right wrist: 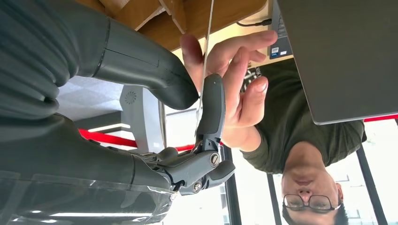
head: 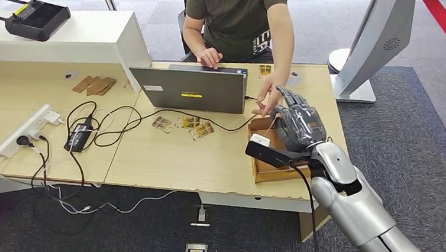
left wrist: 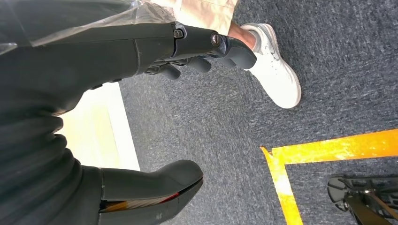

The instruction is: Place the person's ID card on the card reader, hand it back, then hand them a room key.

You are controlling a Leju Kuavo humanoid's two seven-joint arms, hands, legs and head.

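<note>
Card (right wrist: pixel 205 56) edge-on, face hidden | pinched by right hand (right wrist: pixel 206 117)

A grey laptop (head: pixel 191 89) sits open on the wooden desk (head: pixel 169 159), beside a white power strip (head: pixel 26 129) with tangled cables.

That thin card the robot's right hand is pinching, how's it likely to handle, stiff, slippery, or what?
The card shows edge-on as a thin, straight sliver, so it is probably stiff and very light. The right hand pinches it only between thumb and a finger, so it may slip easily. The person's hand also touches it, so a gentle pull likely frees it.
</note>
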